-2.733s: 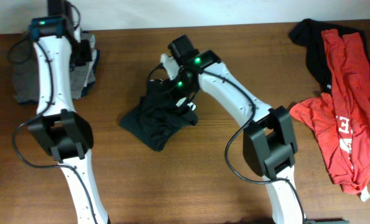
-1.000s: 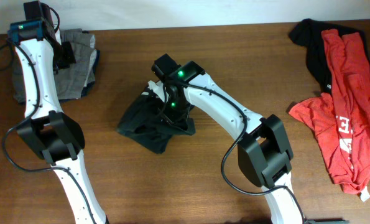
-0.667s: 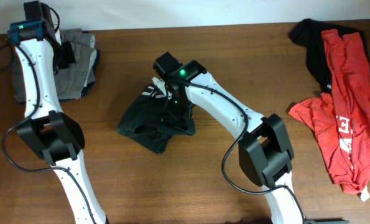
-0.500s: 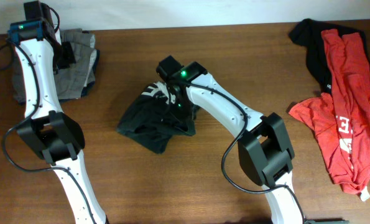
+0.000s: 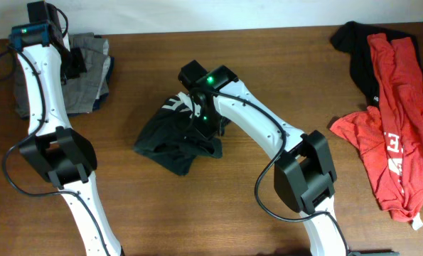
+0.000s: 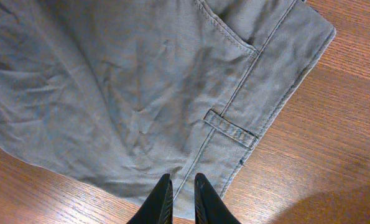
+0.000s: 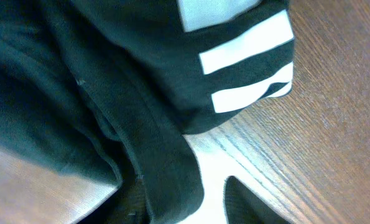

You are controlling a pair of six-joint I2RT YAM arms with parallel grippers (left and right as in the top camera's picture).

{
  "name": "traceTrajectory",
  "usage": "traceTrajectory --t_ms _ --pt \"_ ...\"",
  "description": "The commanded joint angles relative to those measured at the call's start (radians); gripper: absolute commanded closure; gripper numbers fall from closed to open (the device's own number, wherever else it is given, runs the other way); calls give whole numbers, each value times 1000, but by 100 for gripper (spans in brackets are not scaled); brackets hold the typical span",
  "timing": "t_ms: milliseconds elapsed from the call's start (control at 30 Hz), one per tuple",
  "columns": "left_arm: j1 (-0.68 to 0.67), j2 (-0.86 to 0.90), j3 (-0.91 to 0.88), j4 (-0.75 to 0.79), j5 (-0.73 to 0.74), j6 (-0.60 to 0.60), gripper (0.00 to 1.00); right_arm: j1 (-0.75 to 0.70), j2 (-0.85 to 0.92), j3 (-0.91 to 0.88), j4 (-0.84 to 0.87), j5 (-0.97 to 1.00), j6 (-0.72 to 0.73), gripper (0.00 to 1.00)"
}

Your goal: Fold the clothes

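A crumpled black T-shirt (image 5: 165, 135) with white print lies at the table's middle. My right gripper (image 5: 201, 122) hangs low over its right part. In the right wrist view a thick black fold of the T-shirt (image 7: 166, 168) runs between the parted jaws of the right gripper (image 7: 185, 198). Bare wood shows between that fold and the right finger (image 7: 253, 205); white stripes (image 7: 247, 68) sit above. My left gripper (image 6: 181, 185) is at the far left corner with its fingers nearly together and nothing between them, above a grey garment (image 6: 141, 87).
The grey garment (image 5: 90, 82) lies folded at the back left under the left arm. Red T-shirts (image 5: 399, 121) and another black garment (image 5: 353, 50) are heaped at the right edge. Bare wood (image 5: 197, 213) fills the front.
The right gripper shifted slightly right on the black T-shirt and its jaws parted again. The white print at the shirt's top became exposed. The left arm shifted slightly left.
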Motion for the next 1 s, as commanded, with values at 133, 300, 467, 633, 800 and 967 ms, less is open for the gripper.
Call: traceTrajectory --t_ms 133,300,467,633,800,967 --pt "3 10 22 -1 -6 -10 86 0 -12 10 -25 -99 -44 47" --pt "3 10 22 0 -6 -10 86 0 -12 -55 7 -98 -51 48" --pt "3 10 22 -1 -6 -10 86 0 -12 -65 29 -90 -53 58" --pt "3 10 22 -2 -6 -10 86 0 -12 -65 44 -55 -53 70" --pt "3 10 22 -4 -6 -10 86 0 -10 -100 66 -52 -53 78" --pt "3 10 22 -4 -6 -10 86 0 -10 -127 70 -52 -53 84"
